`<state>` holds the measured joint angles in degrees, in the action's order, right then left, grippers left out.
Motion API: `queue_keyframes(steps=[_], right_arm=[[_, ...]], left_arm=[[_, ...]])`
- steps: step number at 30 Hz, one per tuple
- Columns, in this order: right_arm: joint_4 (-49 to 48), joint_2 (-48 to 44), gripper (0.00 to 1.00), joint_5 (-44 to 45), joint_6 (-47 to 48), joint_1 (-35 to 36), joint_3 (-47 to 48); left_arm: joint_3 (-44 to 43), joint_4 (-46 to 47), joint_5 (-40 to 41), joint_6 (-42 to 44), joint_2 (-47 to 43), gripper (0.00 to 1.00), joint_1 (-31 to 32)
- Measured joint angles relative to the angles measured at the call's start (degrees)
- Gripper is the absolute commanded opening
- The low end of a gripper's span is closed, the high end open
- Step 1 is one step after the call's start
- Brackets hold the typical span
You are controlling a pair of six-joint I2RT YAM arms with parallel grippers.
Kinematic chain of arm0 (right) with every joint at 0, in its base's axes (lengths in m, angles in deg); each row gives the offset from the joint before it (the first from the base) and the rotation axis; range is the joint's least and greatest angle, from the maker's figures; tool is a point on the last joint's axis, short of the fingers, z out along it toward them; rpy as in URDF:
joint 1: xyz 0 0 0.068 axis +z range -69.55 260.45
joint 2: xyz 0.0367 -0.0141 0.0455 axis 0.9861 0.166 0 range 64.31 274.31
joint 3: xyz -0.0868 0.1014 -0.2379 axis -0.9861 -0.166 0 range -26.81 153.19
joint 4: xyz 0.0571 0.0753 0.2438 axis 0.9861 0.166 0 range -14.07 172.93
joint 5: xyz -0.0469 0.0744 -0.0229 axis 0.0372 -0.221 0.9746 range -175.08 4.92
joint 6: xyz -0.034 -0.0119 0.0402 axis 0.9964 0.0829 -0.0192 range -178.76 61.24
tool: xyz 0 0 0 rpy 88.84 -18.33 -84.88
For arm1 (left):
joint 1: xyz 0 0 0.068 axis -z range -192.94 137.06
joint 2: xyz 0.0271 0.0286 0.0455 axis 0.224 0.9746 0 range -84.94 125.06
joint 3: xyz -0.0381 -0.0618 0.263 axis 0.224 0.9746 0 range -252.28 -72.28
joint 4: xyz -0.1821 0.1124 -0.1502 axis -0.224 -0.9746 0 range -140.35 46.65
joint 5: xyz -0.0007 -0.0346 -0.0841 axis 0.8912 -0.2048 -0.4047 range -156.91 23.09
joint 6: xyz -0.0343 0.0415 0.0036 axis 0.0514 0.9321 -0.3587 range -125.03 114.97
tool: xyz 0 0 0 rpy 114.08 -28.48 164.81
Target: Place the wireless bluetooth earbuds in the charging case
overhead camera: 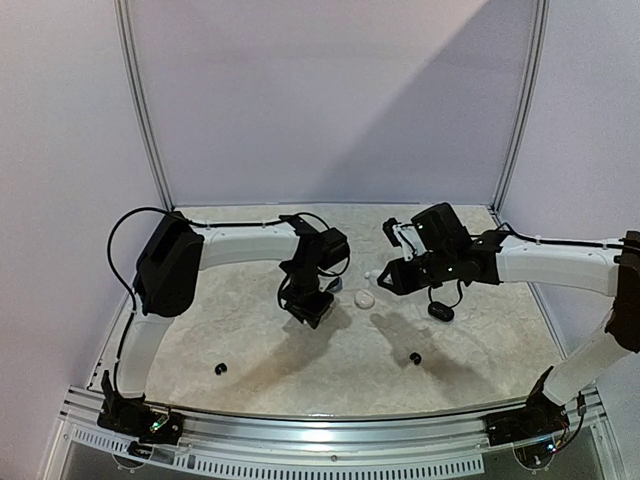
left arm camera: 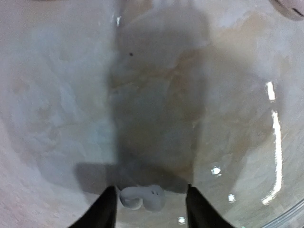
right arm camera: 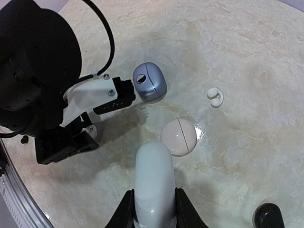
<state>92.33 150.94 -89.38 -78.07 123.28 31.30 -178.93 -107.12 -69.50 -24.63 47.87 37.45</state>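
A small white earbud (left arm camera: 142,197) lies on the marble tabletop between the fingers of my left gripper (left arm camera: 150,191). That gripper is open: the bud sits by the left finger, with a gap to the right finger. My right gripper (right arm camera: 153,209) is shut on a white oblong charging case (right arm camera: 153,175), held above the table and pointing toward the left arm. Another white earbud (right arm camera: 216,97) lies on the table beyond it. From above, the left gripper (overhead camera: 308,312) points down at the table's middle and the right gripper (overhead camera: 385,279) hovers just to its right.
A round pinkish-white case (right arm camera: 178,137) lies shut just ahead of the held case, also seen as the round case (overhead camera: 364,299). A blue-grey case (right arm camera: 149,82) sits by the left arm. Two small black buds (overhead camera: 220,369) (overhead camera: 414,357) and a black case (overhead camera: 441,311) lie nearer the front.
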Motion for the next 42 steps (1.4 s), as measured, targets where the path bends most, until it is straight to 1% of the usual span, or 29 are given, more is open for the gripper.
queue_keyframes(steps=[1, 8, 14, 17, 20, 22, 26, 28, 32, 35, 38, 40, 42], right_arm=[[-0.07, -0.24, 0.00, 0.13, -0.04, 0.00, 0.00], [-0.59, -0.37, 0.00, 0.70, -0.13, 0.00, 0.00], [-0.37, -0.37, 0.00, 0.79, -0.11, 0.00, 0.66], [0.17, -0.22, 0.00, 0.76, 0.22, 0.00, 1.97], [0.46, 0.11, 0.00, 0.46, 1.42, 0.00, 4.66], [0.26, 0.42, 0.00, -0.87, 2.86, 0.00, 7.23], [-2.40, 0.61, 0.00, -7.39, 6.71, -0.04, 10.75], [-4.17, 0.61, 0.00, -11.85, 9.07, 0.17, 11.58], [-8.13, 0.81, 0.00, -18.99, 14.12, 1.84, 12.31], [-10.25, 1.70, 0.00, -22.62, 18.43, 4.79, 14.23], [-11.93, 3.87, 0.00, -25.27, 22.36, 8.59, 17.90], [-12.63, 5.57, 0.00, -26.53, 24.15, 10.45, 20.24], [-13.03, 7.78, 0.00, -27.36, 25.77, 12.20, 22.82]], left_arm=[[-0.04, -0.37, -0.55, 0.13, 0.00, 0.67, 0.15], [-0.13, -1.07, -2.51, 1.14, -0.07, 0.81, 0.90], [1.40, -1.25, -3.91, 2.56, -1.62, 0.85, 0.57], [4.07, -0.98, -4.85, 4.48, -5.16, 0.84, -0.13], [11.96, 3.34, -9.18, 6.49, -15.21, 0.84, -2.73], [18.75, 8.92, -13.97, 7.04, -23.96, 0.83, -6.12], [35.67, 28.57, -25.97, 7.30, -43.45, 0.80, -16.90], [40.96, 36.48, -30.67, 7.50, -48.19, 0.78, -19.56], [52.68, 54.77, -40.52, 6.78, -53.79, 0.71, -21.20], [62.01, 71.63, -46.42, 5.46, -57.18, 0.71, -22.80], [70.75, 87.25, -49.33, 5.14, -61.46, 0.71, -23.52], [75.08, 94.84, -50.47, 6.12, -64.06, 0.70, -23.47], [78.27, 100.45, -51.06, 7.23, -66.07, 0.66, -23.37]])
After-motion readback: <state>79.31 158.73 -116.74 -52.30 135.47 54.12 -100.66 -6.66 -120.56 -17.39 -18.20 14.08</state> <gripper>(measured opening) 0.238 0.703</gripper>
